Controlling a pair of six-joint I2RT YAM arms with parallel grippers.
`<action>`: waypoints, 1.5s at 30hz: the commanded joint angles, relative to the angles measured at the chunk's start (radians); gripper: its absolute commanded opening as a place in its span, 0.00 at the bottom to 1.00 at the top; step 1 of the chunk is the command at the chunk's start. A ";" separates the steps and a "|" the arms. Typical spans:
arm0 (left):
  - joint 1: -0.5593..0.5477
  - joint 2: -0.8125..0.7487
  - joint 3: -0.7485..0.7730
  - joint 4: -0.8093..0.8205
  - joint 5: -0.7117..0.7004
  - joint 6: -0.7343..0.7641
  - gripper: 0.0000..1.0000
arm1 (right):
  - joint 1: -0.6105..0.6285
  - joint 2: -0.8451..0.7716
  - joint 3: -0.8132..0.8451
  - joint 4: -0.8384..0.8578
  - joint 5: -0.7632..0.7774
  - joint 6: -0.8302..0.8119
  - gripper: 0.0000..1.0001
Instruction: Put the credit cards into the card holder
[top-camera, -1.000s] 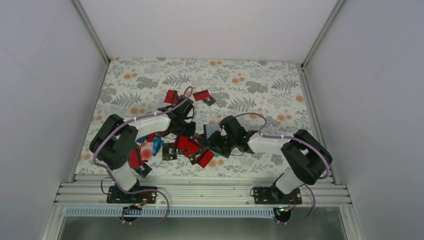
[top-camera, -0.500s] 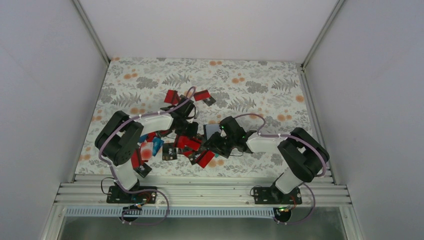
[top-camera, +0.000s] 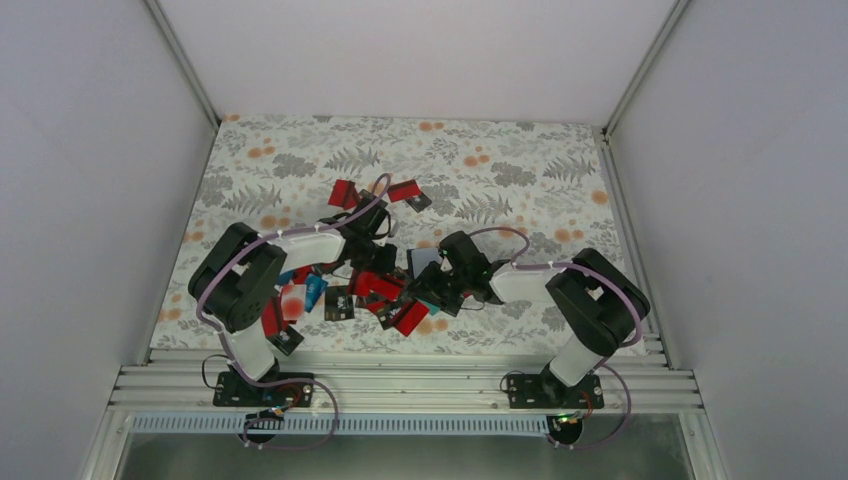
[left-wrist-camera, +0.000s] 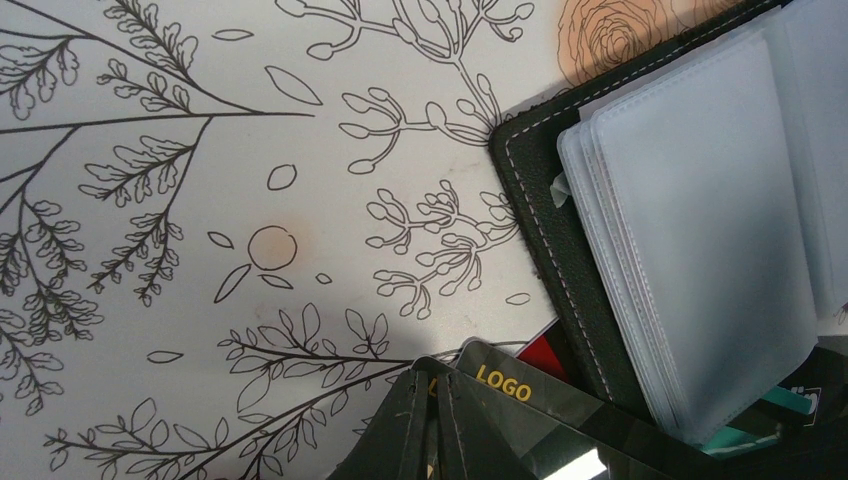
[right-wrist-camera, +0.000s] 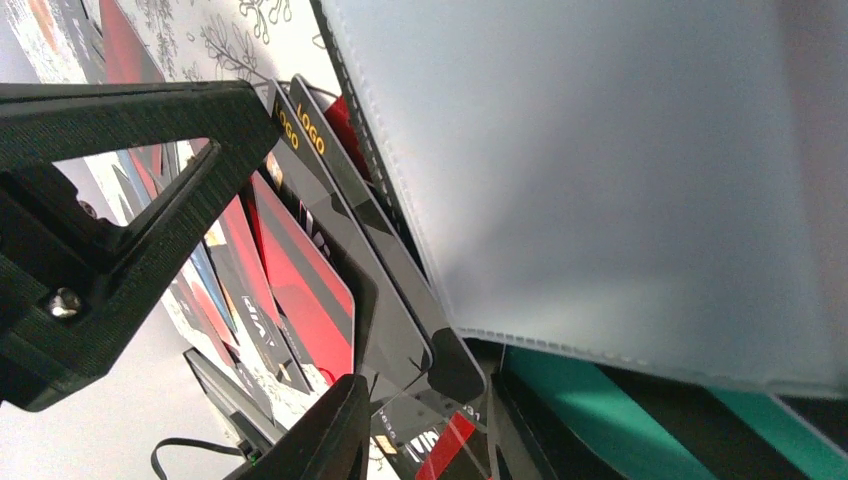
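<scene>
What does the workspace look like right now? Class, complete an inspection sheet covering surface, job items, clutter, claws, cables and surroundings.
Surface: white tablecloth with floral print.
Job's things: thin rectangular credit cards, red, black and teal, heaped mid-table; black stitched card holder lying open, translucent plastic sleeves showing.
Clutter: nothing seen.
Claws: left claw has its fingers drawn together beside a dark "LOGO" card; right claw is open over the cards.
Cables: purple cables looped along both arms.
Surroundings: plain white enclosure walls; aluminium rails at the near edge.
</scene>
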 joint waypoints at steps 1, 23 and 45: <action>-0.004 0.036 -0.046 -0.056 -0.011 0.008 0.07 | -0.022 0.011 0.001 0.049 0.029 0.003 0.30; -0.004 0.039 -0.062 -0.051 -0.006 0.004 0.06 | -0.046 0.011 0.025 0.082 -0.011 -0.034 0.10; -0.004 -0.138 -0.003 -0.162 -0.116 -0.058 0.17 | -0.045 -0.166 0.001 -0.131 0.011 -0.133 0.04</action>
